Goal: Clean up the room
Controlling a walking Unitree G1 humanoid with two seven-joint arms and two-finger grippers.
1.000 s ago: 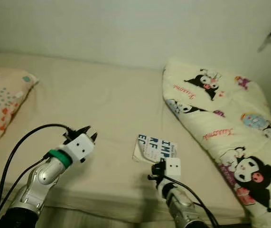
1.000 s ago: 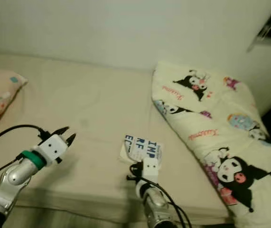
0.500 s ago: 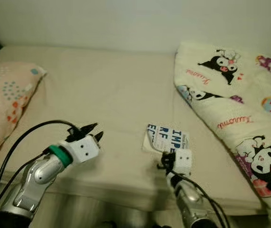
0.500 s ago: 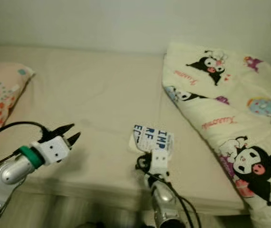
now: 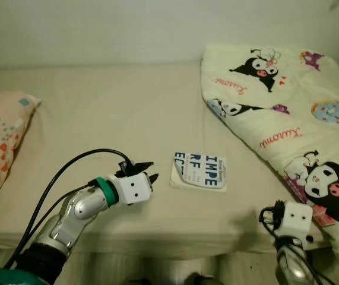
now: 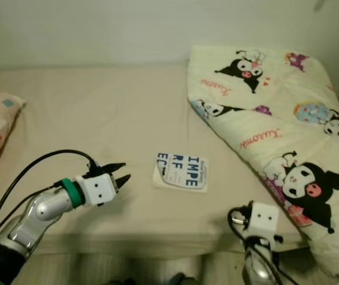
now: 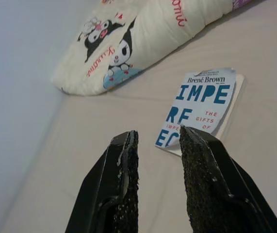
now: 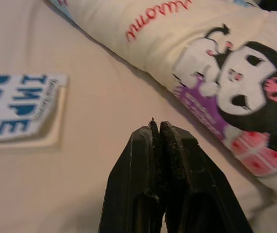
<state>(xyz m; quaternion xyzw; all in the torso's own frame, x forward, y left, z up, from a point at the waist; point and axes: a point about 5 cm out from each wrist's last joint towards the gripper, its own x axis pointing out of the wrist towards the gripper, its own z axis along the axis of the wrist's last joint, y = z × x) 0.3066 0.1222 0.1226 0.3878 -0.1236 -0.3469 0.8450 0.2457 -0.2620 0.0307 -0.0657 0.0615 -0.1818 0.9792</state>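
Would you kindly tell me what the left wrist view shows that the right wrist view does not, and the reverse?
Left wrist view: the left gripper, fingers open, aimed at the book, whose author line reads Brené Brown, and the pale wall behind the bed.
Right wrist view: the right gripper, fingers shut, above the sheet, and a large Kuromi face near the comforter edge.
Shared: the book with blue letters lying flat on the beige sheet, and the cream Kuromi comforter beside it.
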